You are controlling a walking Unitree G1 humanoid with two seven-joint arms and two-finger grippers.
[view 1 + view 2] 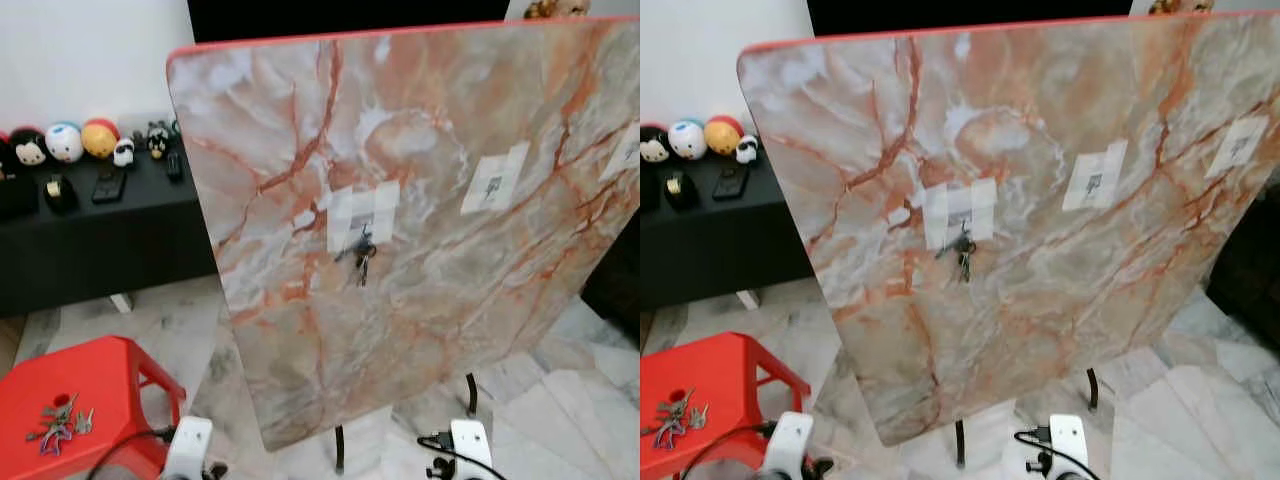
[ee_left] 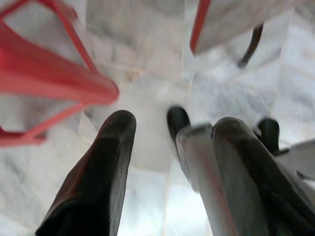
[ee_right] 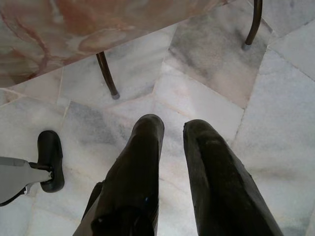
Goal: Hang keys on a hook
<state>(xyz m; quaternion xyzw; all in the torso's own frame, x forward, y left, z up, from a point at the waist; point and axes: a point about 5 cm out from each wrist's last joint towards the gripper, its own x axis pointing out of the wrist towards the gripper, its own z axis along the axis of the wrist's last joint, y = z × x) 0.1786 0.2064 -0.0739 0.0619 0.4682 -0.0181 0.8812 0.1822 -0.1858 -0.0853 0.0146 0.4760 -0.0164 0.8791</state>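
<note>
- There's a bunch of keys (image 1: 60, 421) lying flat on the red stool (image 1: 110, 372), lower left of the head view. A second bunch, the hung keys (image 1: 361, 255), already dangles from a taped hook patch (image 1: 362, 214) near the middle of the tipped-up marble tabletop (image 1: 300, 330).
- Two more taped patches sit further right on the board: the middle patch (image 1: 494, 180) and, at the right edge, the far patch (image 1: 1240, 145).
- Handling guess: the stool keys look like a loose metal cluster, so light but floppy, slippery, and they'll swing once lifted. I'd pinch the ring or one flat key head, not the pile.
- Orientation: the bunch sprawls diagonally on the seat, long axis running roughly lower left to upper right. Can't make out which end carries the ring.
- Left gripper (image 2: 167, 142): fingers spread apart with nothing between them, pointing at the marble floor (image 3: 275, 98) just beside the stool's legs.
- Right gripper (image 3: 172, 129): fingers slightly apart, nothing held, aimed at the floor near the table legs (image 3: 107, 76).
</note>
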